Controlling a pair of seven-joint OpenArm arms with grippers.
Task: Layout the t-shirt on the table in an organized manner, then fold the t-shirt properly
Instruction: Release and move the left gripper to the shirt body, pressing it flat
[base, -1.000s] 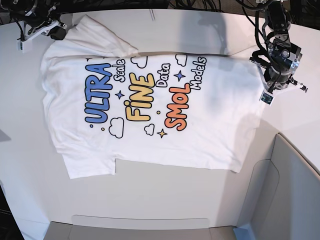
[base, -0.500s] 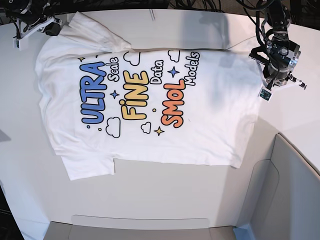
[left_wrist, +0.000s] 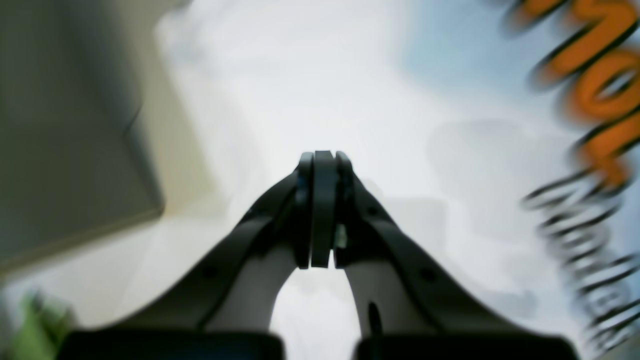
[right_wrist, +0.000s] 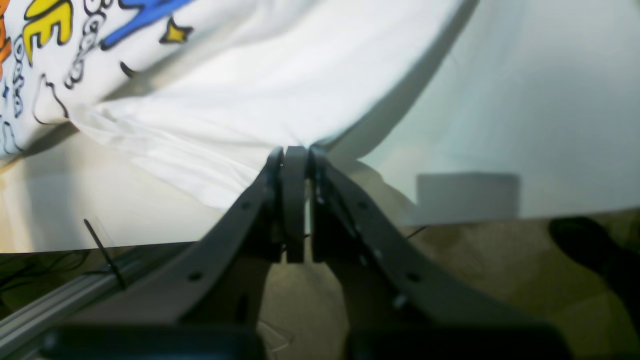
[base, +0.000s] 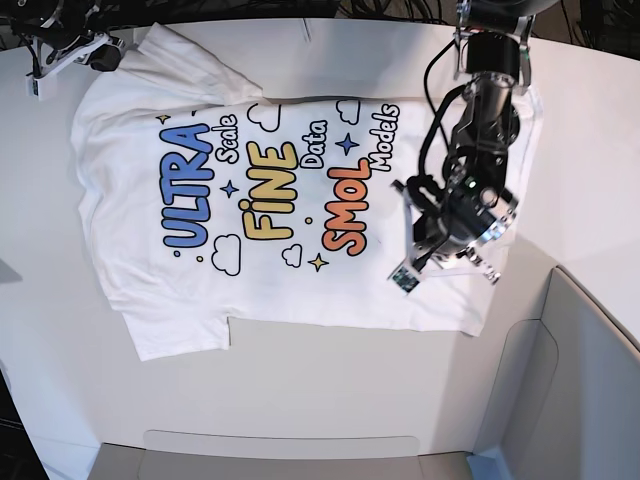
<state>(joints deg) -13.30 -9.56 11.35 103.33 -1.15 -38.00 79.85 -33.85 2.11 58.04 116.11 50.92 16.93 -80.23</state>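
My left gripper (base: 447, 262) has swung in from the table edge since half a second ago; it now hangs over the lower hem area of the t-shirt (base: 290, 200), just past the orange "SMOL" lettering. In the left wrist view its jaws are pressed together with nothing between them, and the blurred white cloth lies beneath. The shirt itself looks unmoved since then.

My right gripper (right_wrist: 294, 165) sits where it was, at the far corner of the table (base: 300, 390), clenched on the edge of the shirt by the sleeve; the right wrist view shows the cloth pulled up into the closed jaws, with folds running away from them.

The shirt lies spread print-up across the white table, neck end toward the right gripper, one sleeve creased near it and the other sleeve flat at the near side. A grey panel (base: 590, 380) stands at the table's near corner, clear of the shirt. My left arm (base: 485, 110) covers part of the shirt's hem end.
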